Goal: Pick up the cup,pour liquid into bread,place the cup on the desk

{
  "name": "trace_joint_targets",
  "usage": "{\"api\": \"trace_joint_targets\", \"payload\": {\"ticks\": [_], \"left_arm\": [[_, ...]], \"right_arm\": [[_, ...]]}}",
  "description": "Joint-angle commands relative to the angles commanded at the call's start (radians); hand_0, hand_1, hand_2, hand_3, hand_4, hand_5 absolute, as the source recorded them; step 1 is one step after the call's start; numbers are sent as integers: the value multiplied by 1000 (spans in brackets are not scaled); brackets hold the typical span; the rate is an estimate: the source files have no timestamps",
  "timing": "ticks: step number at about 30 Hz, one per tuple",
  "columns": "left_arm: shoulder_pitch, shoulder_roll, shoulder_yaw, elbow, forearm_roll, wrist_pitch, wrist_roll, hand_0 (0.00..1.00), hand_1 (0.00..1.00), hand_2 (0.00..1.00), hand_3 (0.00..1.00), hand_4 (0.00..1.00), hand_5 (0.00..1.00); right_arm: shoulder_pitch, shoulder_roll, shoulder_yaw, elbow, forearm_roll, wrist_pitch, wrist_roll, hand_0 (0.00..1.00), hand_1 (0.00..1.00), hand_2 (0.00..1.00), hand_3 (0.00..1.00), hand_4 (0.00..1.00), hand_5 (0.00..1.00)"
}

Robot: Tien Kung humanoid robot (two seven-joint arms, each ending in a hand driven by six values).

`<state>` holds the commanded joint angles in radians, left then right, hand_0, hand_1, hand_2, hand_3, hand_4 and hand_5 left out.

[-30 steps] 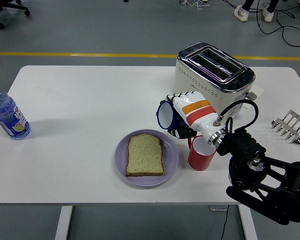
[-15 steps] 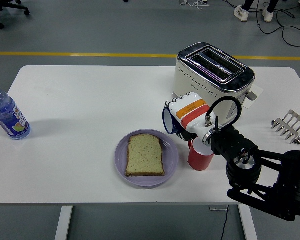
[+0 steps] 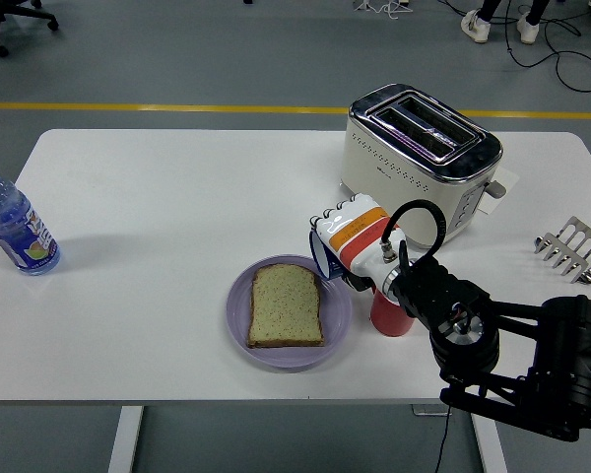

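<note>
Over the plate's right rim you now have the blue cup [image 3: 322, 252], held in the right hand [image 3: 347, 239], whose white fingers are wrapped round its body. Across the last second the hand has carried the cup left and a little toward you, away from the toaster [image 3: 421, 158] and closer to the bread [image 3: 286, 305]. At the same time the wrist has rolled, so the forearm and its cable loop now sit more directly behind the cup. You can read that as the pour being set up or just begun; no liquid is visible leaving the cup.

Mind the cup's attitude. Its long axis lies close to level, running right to left, with the white-lined mouth pointing left, toward the slice. The lip hangs just above the purple plate [image 3: 239, 313] near its right edge, short of the middle of the bread.

Close behind the hand, the red cup [image 3: 387, 315] stands upright on the table [image 3: 167, 207], partly hidden by the wrist. Far off at the left edge stands a water bottle [image 3: 16, 232]. Your left arm is out of view.
</note>
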<state>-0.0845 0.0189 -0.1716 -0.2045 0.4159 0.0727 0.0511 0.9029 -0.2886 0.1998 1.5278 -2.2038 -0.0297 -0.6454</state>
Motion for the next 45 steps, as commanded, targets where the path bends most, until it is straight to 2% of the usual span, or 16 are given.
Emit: {"api": "trace_joint_targets", "payload": {"ticks": [7, 12, 15, 17, 20, 21, 25, 29, 35, 45], "left_arm": [[-2, 1, -2, -1, 3, 0, 0, 640, 649, 662, 559, 330, 841], [0, 1, -3, 0, 3, 0, 0, 640, 649, 662, 559, 329, 841], [2, 1, -5, 0, 4, 0, 0, 640, 649, 662, 559, 329, 840], [3, 1, -6, 0, 5, 0, 0, 640, 649, 662, 559, 329, 840], [2, 1, -5, 0, 6, 0, 0, 638, 649, 661, 559, 328, 838], [2, 1, -7, 0, 8, 0, 0, 638, 649, 661, 559, 328, 838], [2, 1, -8, -1, 9, 0, 0, 638, 649, 661, 559, 328, 838], [4, 1, -6, 0, 8, 0, 0, 638, 649, 662, 560, 328, 838], [5, 0, -7, -1, 13, 0, 0, 638, 649, 661, 560, 325, 836], [5, 1, -6, 0, 17, 0, -1, 638, 649, 660, 560, 324, 836]], "right_arm": [[0, 6, 6, 0, 12, 4, 0, 314, 342, 550, 568, 686, 2], [-15, 4, 37, 3, 28, -20, 0, 318, 345, 553, 570, 682, 2], [-29, 0, 67, 2, 54, -50, 0, 314, 346, 551, 569, 676, 2], [-54, -8, 111, 5, 107, -121, 23, 314, 346, 551, 569, 676, 2], [-79, -15, 152, 8, 158, -192, 67, 318, 344, 550, 562, 674, 2], [-98, -19, 183, 10, 192, -222, 95, 318, 344, 550, 562, 674, 2], [-150, -30, 271, 16, 324, -288, 151, 318, 344, 550, 562, 674, 2], [-214, -41, 378, 36, 493, -324, 199, 327, 353, 551, 563, 674, 2], [-307, -63, 531, 68, 747, -321, 271, 323, 358, 552, 562, 672, 2], [-423, -83, 687, 104, 1168, -302, 325, 326, 368, 554, 561, 667, 2]]}}
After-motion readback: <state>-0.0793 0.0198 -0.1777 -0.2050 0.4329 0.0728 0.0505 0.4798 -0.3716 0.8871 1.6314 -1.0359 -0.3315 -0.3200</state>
